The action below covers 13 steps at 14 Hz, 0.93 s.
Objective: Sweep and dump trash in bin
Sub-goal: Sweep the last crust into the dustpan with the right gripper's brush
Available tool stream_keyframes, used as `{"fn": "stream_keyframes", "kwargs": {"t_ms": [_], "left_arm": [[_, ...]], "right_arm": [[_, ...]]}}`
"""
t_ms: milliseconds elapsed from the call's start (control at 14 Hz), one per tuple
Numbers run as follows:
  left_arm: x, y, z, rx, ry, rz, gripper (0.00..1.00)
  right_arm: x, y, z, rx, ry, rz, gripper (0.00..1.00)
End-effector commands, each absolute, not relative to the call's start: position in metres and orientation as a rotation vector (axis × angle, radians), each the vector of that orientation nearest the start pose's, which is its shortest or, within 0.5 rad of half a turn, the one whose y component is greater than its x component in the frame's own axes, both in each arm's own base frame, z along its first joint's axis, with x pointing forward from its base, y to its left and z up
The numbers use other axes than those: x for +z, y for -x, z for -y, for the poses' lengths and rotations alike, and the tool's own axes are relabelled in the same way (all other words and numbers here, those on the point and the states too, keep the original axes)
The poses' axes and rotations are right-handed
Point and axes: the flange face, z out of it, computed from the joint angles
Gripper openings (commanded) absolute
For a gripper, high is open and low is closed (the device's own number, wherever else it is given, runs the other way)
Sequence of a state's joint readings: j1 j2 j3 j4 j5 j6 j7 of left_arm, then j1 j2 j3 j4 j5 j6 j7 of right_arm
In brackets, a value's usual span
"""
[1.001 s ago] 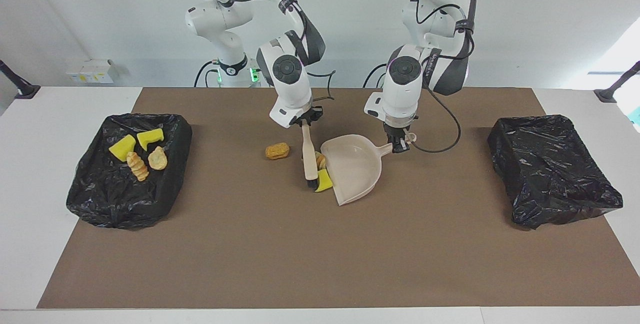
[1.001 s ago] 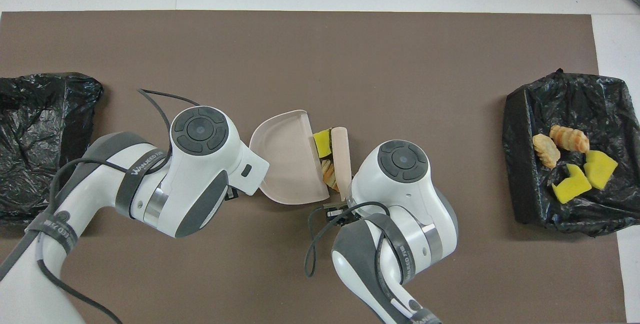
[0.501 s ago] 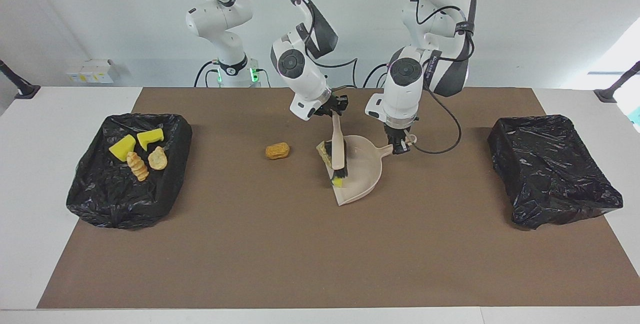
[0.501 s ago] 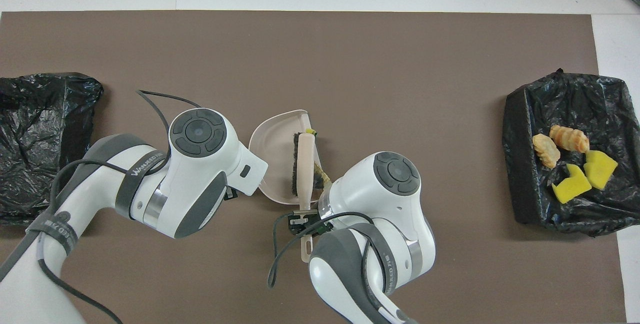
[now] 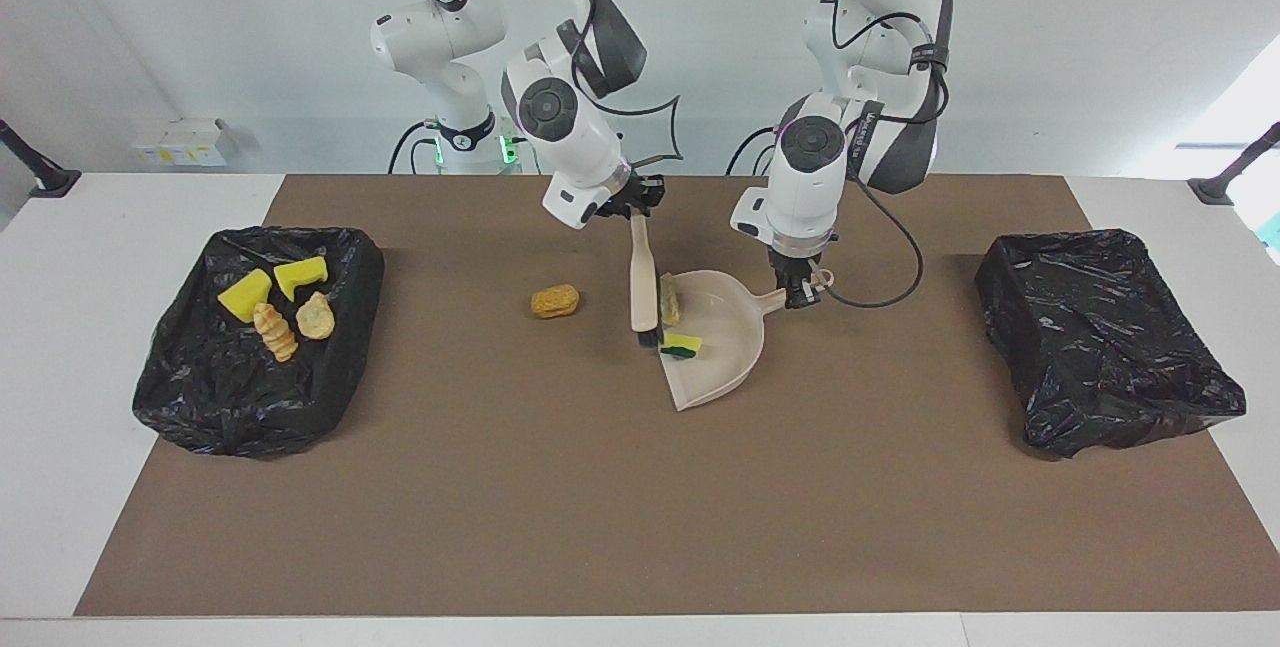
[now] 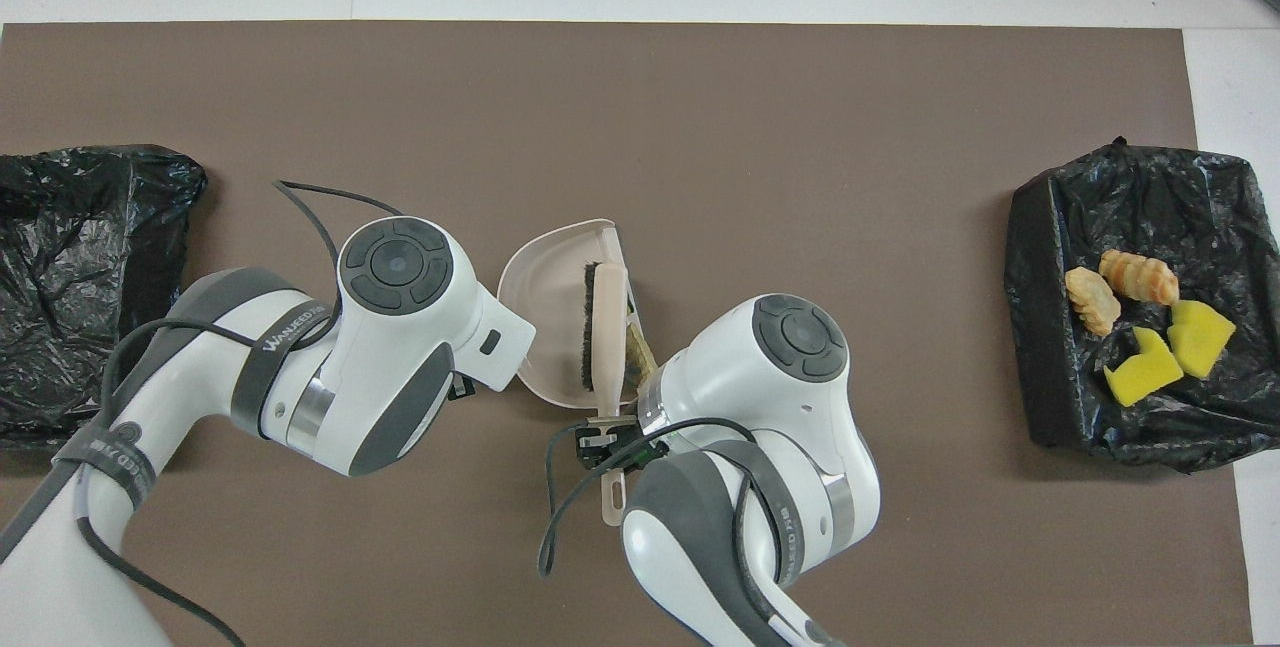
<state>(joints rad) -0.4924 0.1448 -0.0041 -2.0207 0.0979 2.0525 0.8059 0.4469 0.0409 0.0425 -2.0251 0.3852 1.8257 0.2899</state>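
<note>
Moved since a second ago: my right tool (image 5: pixel 637 206) has raised the beige hand brush with black bristles (image 5: pixel 642 282) a little at the pan's mouth, and the yellow-and-green sponge piece (image 5: pixel 683 344) and the tan bread-like lump (image 5: pixel 669 298) now lie inside the beige plastic dustpan (image 5: pixel 722 352).
Right tool: clamped shut on the brush handle's top end, bristles hanging at the pan's lip.
Left tool (image 5: pixel 801 288): closed tight on the dustpan's handle, pan resting flat on the brown mat (image 5: pixel 600 507) that covers the counter.
Trash: two scraps in the pan just under the brush; one orange-brown bread-like lump (image 5: pixel 554 301) loose on the mat, beside the right tool toward the right arm's end of the counter; four scraps already in the black bag-lined bin (image 5: pixel 255 397) at that end.
Risk, spill: sponge piece sits close to the lip; I judge a tilt mouth-down on lifting would slide it out.
Risk, drag-out: pulling the brush away low could rake the scraps off the pan.
Risk, leftover: dumping now would leave the loose lump unswept.
Around: second black bag-lined bin (image 5: pixel 1105 347) at the left arm's end, nothing visible in it.
In the way: nothing but the loose lump on the mat between pan and either bin.
</note>
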Motion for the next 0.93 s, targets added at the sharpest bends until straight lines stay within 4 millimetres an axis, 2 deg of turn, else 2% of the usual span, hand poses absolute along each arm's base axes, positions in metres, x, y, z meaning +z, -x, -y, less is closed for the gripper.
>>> {"fn": "stream_keyframes", "kwargs": {"t_ms": [0,143,215,358,501,572,715,858], "left_arm": [[0.368,-0.496,0.258,0.148,2.38,-1.917,0.0],[0.368,-0.496,0.258,0.148,2.38,-1.917,0.0],[0.368,-0.496,0.258,0.148,2.378,-1.917,0.0],[0.368,-0.496,0.259,0.148,2.375,-1.921,0.0],[0.369,-0.496,0.26,0.153,2.314,-1.933,0.0],[0.37,-0.495,0.261,0.156,2.28,-1.94,0.0],[0.369,-0.494,0.262,0.161,2.277,-1.942,0.0],[0.369,-0.494,0.262,0.159,2.275,-1.944,0.0]], "right_arm": [[0.421,-0.46,-0.229,0.55,2.959,0.094,0.0],[0.412,-0.458,-0.192,0.592,2.983,-0.006,0.0],[0.407,-0.451,-0.181,0.605,2.991,-0.125,0.0],[0.396,-0.43,-0.171,0.646,3.004,-0.332,0.0],[0.384,-0.423,-0.137,0.608,2.978,-0.453,0.0],[0.372,-0.421,-0.128,0.59,2.965,-0.481,0.0],[0.352,-0.419,-0.137,0.554,2.976,-0.45,0.0],[0.335,-0.422,-0.161,0.524,2.982,-0.397,0.0]]}}
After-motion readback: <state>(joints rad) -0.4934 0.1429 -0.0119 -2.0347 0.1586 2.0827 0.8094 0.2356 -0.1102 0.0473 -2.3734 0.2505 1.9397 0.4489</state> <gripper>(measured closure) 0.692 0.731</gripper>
